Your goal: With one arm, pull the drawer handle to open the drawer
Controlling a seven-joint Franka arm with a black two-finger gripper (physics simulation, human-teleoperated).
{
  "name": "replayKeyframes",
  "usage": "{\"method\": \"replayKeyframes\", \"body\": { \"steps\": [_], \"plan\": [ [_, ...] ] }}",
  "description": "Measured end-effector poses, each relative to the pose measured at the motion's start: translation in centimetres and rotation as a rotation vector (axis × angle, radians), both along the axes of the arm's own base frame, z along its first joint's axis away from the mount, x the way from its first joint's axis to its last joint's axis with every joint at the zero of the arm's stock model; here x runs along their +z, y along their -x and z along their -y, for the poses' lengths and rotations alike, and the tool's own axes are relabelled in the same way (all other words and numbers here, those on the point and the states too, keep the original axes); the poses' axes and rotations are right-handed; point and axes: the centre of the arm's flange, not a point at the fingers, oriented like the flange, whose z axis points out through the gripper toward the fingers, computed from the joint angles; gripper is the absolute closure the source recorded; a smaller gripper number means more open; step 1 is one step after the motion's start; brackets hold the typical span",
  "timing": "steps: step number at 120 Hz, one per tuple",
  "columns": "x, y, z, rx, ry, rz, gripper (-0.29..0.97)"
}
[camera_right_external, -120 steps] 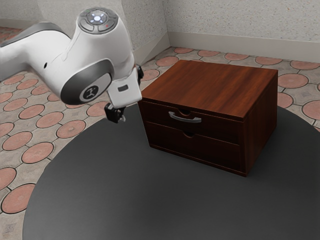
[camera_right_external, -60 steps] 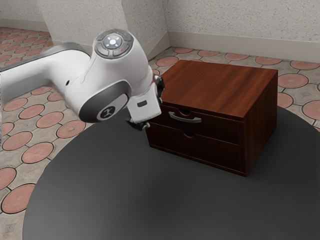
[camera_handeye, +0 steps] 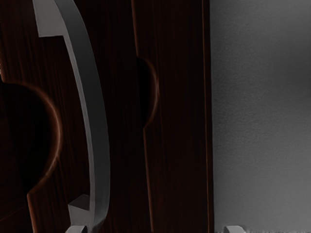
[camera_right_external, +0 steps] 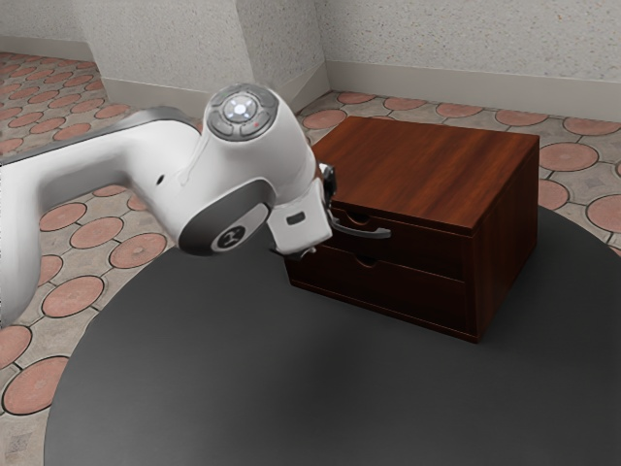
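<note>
Arm: our white arm (camera_right_external: 146, 184) comes in from the exterior view's left and ends against the front of the cabinet (camera_right_external: 427, 165).
Gripper: our gripper (camera_right_external: 331, 210) sits at the end of the handle nearer the exterior view's left, mostly hidden behind our own hand.
Grip: released. In the wrist view we see two pale fingertips (camera_handeye: 232, 229) standing wide apart, with nothing pinched between them.
Handle: the grey curved handle (camera_right_external: 365, 231) (camera_handeye: 92, 121) is on the top drawer, just ahead of our hand.
Top drawer: the top drawer (camera_right_external: 417, 243) lies flush with the cabinet front, so we read it as closed.
Lower drawer: the lower drawer (camera_right_external: 388, 283) (camera_handeye: 175, 145) is flush too, with a small notch in its upper edge.
Table: the cabinet stands on a round dark table (camera_right_external: 291, 388) (camera_handeye: 262, 121).
Floor: a floor (camera_right_external: 87, 233) of red tiles surrounds the table.
</note>
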Motion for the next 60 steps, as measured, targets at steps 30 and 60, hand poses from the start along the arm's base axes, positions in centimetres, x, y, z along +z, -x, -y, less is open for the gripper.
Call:
{"method": "replayKeyframes", "body": {
  "steps": [30, 60],
  "plan": [
    [-0.2, -0.6, -0.3, 0.003, 0.012, 0.018, 0.36],
    [0.2, -0.8, 1.3, -0.021, 0.018, 0.032, 0.35]
  ]
}}
